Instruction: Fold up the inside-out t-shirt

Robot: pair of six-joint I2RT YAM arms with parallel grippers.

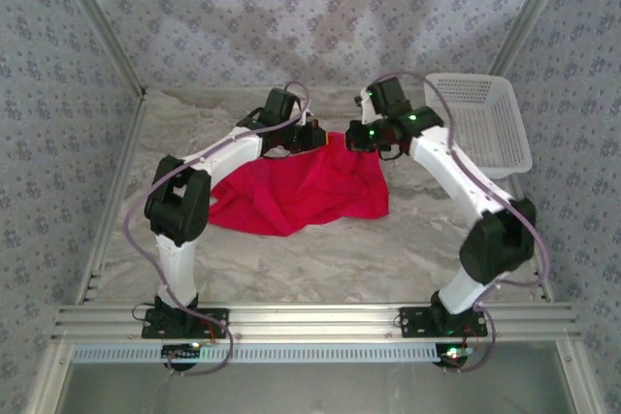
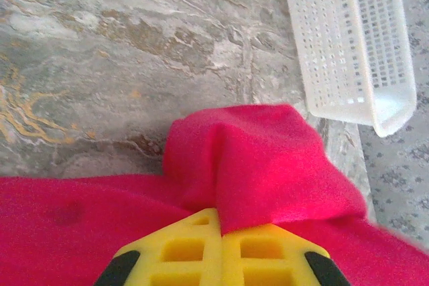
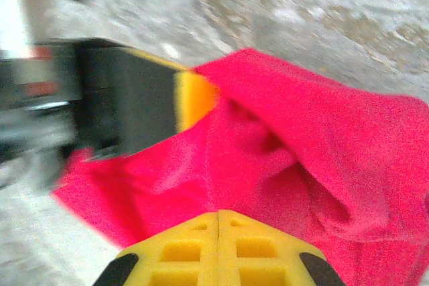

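Lying crumpled across the middle of the marbled table (image 1: 320,259), the inside-out t-shirt (image 1: 301,196) forms a bright red heap whose far edge is gathered up where the left arm holds it. The left gripper (image 1: 312,139) comes in from the left and the right gripper (image 1: 361,139) from the right. The two sit close together at that far edge, just apart from one another. In the left wrist view, the yellow fingers (image 2: 181,249) are pressed together with red cloth pinched between them, and a thick fold of fabric bulges up just beyond their tips. In the right wrist view, the yellow fingers (image 3: 258,249) are likewise closed but empty, and the cloth bunches into soft creases ahead of them. The other arm's black and yellow finger shows blurred to the left, touching the same raised fabric. A white basket (image 1: 477,118) stands at the far right of the table, apart from the shirt, with bare marbled surface between them.
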